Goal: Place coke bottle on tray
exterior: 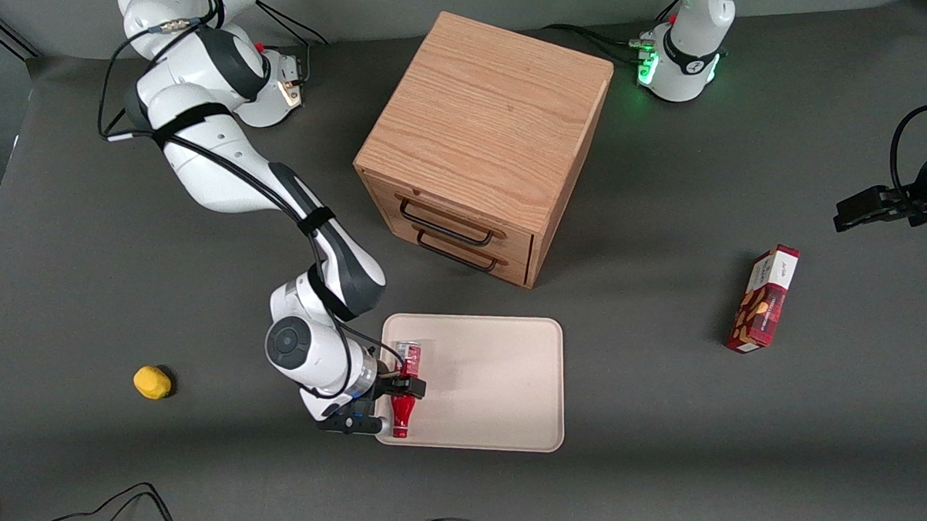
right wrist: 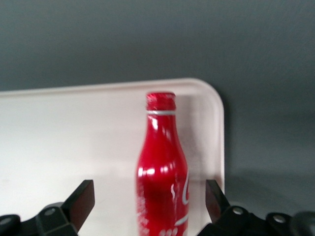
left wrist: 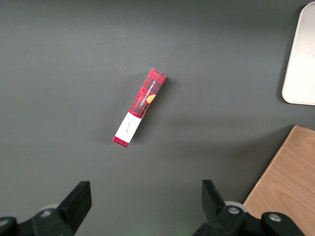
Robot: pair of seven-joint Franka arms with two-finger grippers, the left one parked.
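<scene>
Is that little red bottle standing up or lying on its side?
Lying down. The coke bottle lies flat on the tray, cap toward the front camera, between the open gripper fingers.

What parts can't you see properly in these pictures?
- Coke bottle: in the front view the gripper covers its middle; in the right wrist view its base is cut off by the picture's edge.
- Whether the bottle rests on the tray or hangs just above it: its underside is hidden in both views.
- Snack box: its small print is too tiny to read.
- Drawer cabinet: closed, contents hidden.
</scene>
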